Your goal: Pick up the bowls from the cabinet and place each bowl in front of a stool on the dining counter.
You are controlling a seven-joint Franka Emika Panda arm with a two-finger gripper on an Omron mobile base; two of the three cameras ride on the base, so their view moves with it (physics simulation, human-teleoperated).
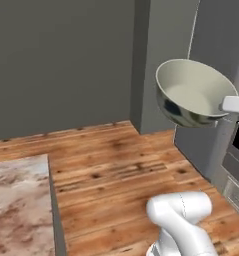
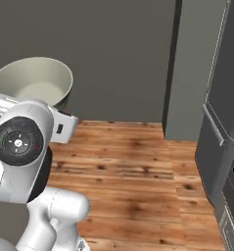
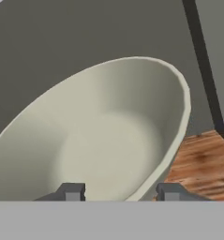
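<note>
A dark grey-green bowl (image 1: 191, 90) with a pale cream interior hangs tilted in the air above the wooden floor, also seen from the other side as the bowl (image 2: 34, 83). My gripper (image 1: 223, 106) holds it at its right rim. In the hand view the bowl (image 3: 104, 136) sits close up, and my gripper (image 3: 120, 193) is shut on its rim, one fingertip (image 3: 72, 192) inside the bowl and the other outside. A corner of the pinkish-brown marble dining counter (image 1: 18, 200) lies at the lower left. The cabinet and the stools are out of view.
Wooden floor (image 1: 116, 165) spreads ahead of the base. A grey wall (image 1: 61, 60) and a grey pillar (image 1: 163, 55) close the far side. Tall dark appliance fronts (image 2: 221, 127) stand along the right. My own arm (image 2: 20, 147) rises close to the right camera.
</note>
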